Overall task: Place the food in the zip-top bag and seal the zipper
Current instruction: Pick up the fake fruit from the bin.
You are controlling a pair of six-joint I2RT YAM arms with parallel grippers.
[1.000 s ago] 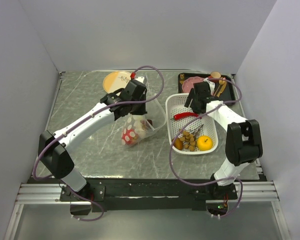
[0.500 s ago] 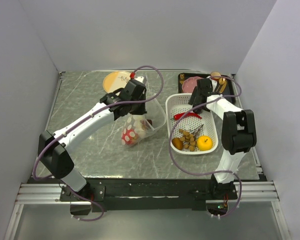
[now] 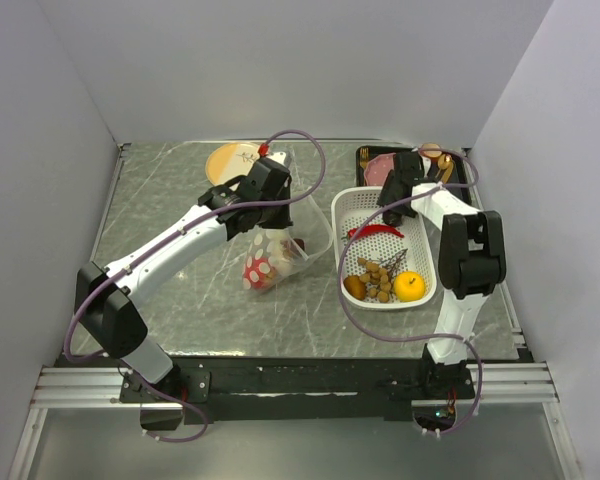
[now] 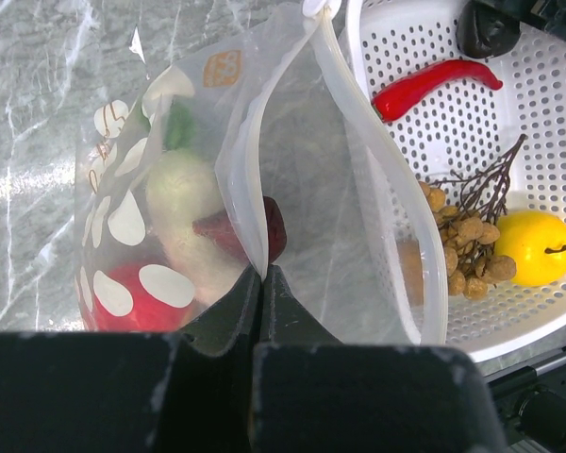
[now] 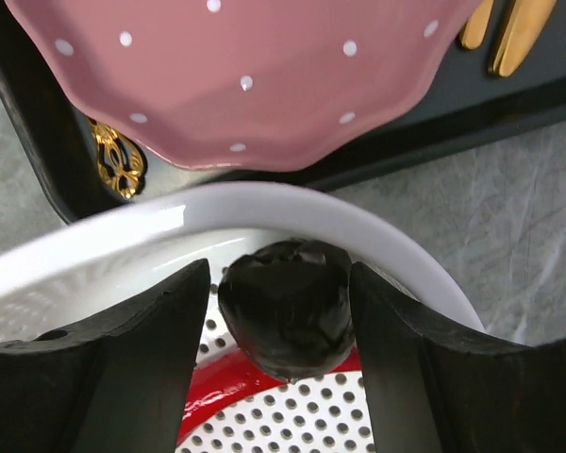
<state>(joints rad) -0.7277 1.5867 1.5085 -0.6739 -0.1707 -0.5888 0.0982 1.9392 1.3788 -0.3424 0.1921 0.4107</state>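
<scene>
My left gripper [image 4: 261, 274] [image 3: 270, 212] is shut on the mouth edge of the zip-top bag [image 4: 292, 170] [image 3: 280, 245] and holds it up and open. The white zipper [image 4: 358, 99] curves along the bag's far edge. Inside the bag lie a white-and-green vegetable [image 4: 184, 189], a red piece [image 4: 123, 293] and a dark red piece [image 4: 269, 226]. The white basket [image 3: 338, 215] holds a red chilli [image 4: 434, 85], nuts [image 4: 462, 245], a yellow fruit [image 4: 538, 247] and a brown oval [image 3: 355, 287]. My right gripper [image 5: 283, 311] [image 3: 392, 200] is open, its jaws straddling a near-black lump [image 5: 285, 316] at the basket's far end; one finger touches it.
A black tray [image 3: 460, 175] behind the basket carries a pink dotted plate [image 5: 255, 75] and gold utensils [image 5: 509, 28]. A yellow plate [image 3: 230, 160] lies at the back left. The basket's rim [image 5: 292, 203] runs just beyond my right fingertips. Walls close in on both sides.
My right gripper has moved to the basket's far end and its jaws have narrowed around the dark lump. The left gripper and the bag have stayed put.
</scene>
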